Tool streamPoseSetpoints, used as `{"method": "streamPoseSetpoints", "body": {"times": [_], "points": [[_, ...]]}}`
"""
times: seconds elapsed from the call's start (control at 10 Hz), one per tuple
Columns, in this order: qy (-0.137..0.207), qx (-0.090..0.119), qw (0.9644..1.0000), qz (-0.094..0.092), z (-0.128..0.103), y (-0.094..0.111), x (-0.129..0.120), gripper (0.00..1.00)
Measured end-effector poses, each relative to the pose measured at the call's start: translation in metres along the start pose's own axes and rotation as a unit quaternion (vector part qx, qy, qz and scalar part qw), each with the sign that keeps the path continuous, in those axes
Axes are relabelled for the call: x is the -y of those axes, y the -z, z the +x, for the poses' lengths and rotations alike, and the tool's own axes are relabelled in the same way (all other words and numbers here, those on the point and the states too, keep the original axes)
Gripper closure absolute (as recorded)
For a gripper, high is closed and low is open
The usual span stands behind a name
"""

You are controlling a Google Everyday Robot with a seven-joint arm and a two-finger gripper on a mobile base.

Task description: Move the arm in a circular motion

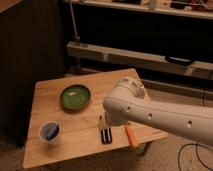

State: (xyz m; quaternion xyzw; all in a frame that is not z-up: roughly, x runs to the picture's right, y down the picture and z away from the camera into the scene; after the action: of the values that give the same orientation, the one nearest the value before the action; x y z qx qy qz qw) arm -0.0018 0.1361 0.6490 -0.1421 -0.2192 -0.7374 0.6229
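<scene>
The arm (pixel 155 112), a thick glossy white tube with a rounded joint and small dark screw holes, is reaching in from the right edge and hanging well above the right half of the wooden table (pixel 50 142); its joint is sitting above the table's middle right, and the link is running off the frame at lower right. The gripper (pixel 101 121) is showing only as a pale sliver under the joint, well above the black bar-shaped object (pixel 105 135); whether its fingers are spread or pressed together cannot be told.

Doing the step well, as a judgement: the circle is best traced at an even height, high enough that the tip is clearing everything on the table; a smooth, steady sweep without jerks is keeping the loop round; the tightest margins appear to be over the black bar-shaped object and the orange carrot-like piece (pixel 131 135), both lying well beneath the link, so the low side of the loop is calling for the most care; the green bowl (pixel 75 96) and the white cup (pixel 49 133) with blue contents are standing apart to the left.

Hidden or unclear: the arm is covering the table's right rear part, so anything standing there is out of sight; the base is cut off; the black object's nature is unclear.
</scene>
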Motion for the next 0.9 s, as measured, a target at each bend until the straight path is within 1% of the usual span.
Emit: {"method": "streamPoseSetpoints", "body": {"times": [0.2,0.3,0.5,0.6,0.7,0.8,0.9], "points": [[-0.008,-0.003,0.9999,-0.010,0.024,-0.003,0.013,0.24],[-0.022,-0.005,0.9996,-0.020,0.043,-0.004,0.012,0.24],[-0.044,-0.008,0.9985,-0.032,0.061,-0.006,-0.006,0.24],[-0.061,-0.010,0.9974,-0.036,0.065,-0.006,-0.024,0.24],[-0.071,-0.011,0.9966,-0.041,0.066,-0.005,-0.044,0.24],[-0.082,-0.011,0.9956,-0.044,0.064,-0.003,-0.069,0.24],[-0.095,-0.010,0.9944,-0.045,0.058,-0.002,-0.101,0.24]]}}
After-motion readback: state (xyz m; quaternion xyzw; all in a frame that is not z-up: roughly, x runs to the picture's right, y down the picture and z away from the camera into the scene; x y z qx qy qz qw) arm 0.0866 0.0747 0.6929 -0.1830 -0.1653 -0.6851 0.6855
